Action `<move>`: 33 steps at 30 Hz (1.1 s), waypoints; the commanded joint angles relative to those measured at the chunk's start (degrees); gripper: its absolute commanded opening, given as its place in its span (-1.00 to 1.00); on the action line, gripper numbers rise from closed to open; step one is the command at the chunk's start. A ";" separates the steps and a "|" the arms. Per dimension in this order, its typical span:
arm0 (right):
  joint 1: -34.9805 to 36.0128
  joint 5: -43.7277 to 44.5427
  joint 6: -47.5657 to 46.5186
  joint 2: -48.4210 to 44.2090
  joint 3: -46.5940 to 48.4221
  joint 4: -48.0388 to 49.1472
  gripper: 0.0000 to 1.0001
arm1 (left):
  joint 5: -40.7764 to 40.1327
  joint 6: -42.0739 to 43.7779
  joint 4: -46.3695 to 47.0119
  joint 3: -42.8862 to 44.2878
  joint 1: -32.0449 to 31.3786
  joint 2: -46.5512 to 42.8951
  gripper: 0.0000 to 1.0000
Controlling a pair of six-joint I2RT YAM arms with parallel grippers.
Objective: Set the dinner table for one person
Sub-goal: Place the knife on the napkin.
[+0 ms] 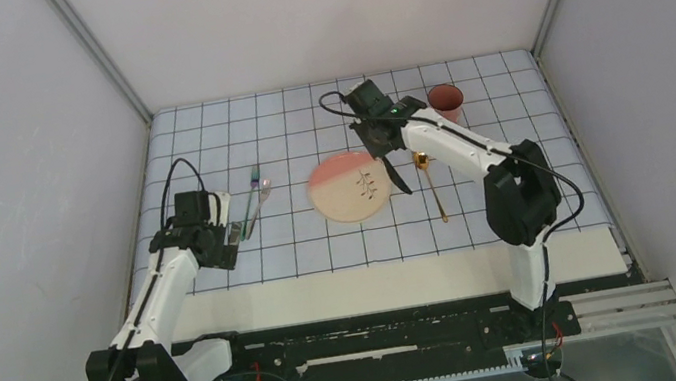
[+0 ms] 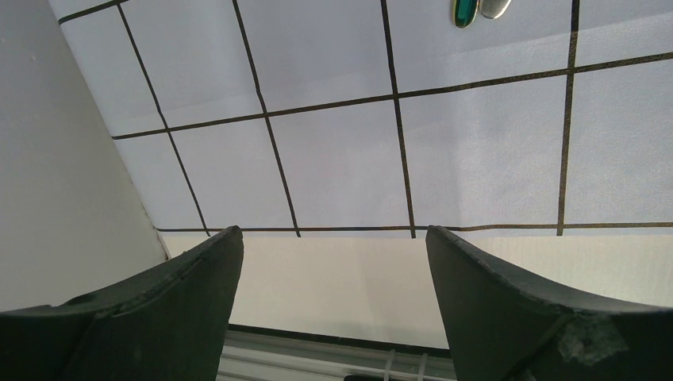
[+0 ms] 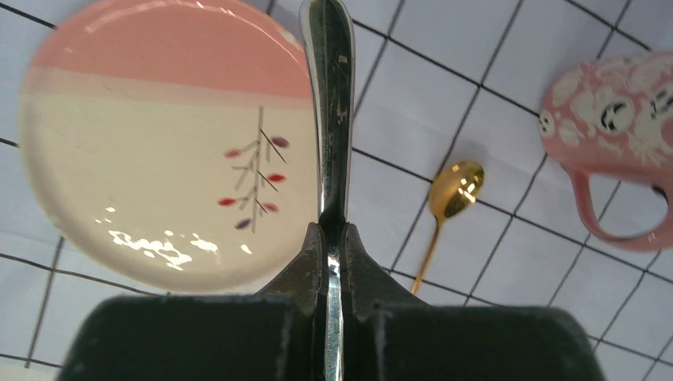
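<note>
Right claw (image 3: 332, 238) pinching knife (image 3: 329, 95), top centre, by plate (image 3: 159, 151) | left claw (image 2: 333, 234) spread wide | table (image 1: 379, 285): cream strip, lower middle, below cloth (image 1: 204, 130).

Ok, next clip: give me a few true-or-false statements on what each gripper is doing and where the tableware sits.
1. The right gripper is shut on a silver utensil. True.
2. The left gripper is shut too. False: it is open, with nothing between its fingers, above the gridded cloth.
3. The gold spoon lies on the plate. False: it lies on the cloth, between the plate and the pink cup.
4. The pink cup has a handle. True.
</note>
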 commanded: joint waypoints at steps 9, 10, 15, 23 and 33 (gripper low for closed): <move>-4.07 -0.15 -0.84 -9.46 -15.53 6.98 -1.00 | 0.48 0.19 -0.34 2.60 -0.02 1.51 0.79; -4.15 0.19 -0.83 -9.68 -16.40 7.24 -1.00 | 0.62 0.17 -0.42 2.76 -0.02 1.61 0.79; -5.75 -0.03 -0.04 -10.45 -18.95 8.57 -1.00 | 0.76 0.03 -0.67 3.37 0.03 1.90 0.79; -5.71 0.25 0.57 -10.54 -19.96 9.10 -1.00 | 1.52 0.19 -0.91 3.60 0.00 1.63 0.79; -7.53 -1.36 -1.81 -10.82 -20.75 8.51 -1.00 | 1.45 0.33 -0.82 3.56 -0.11 1.32 0.79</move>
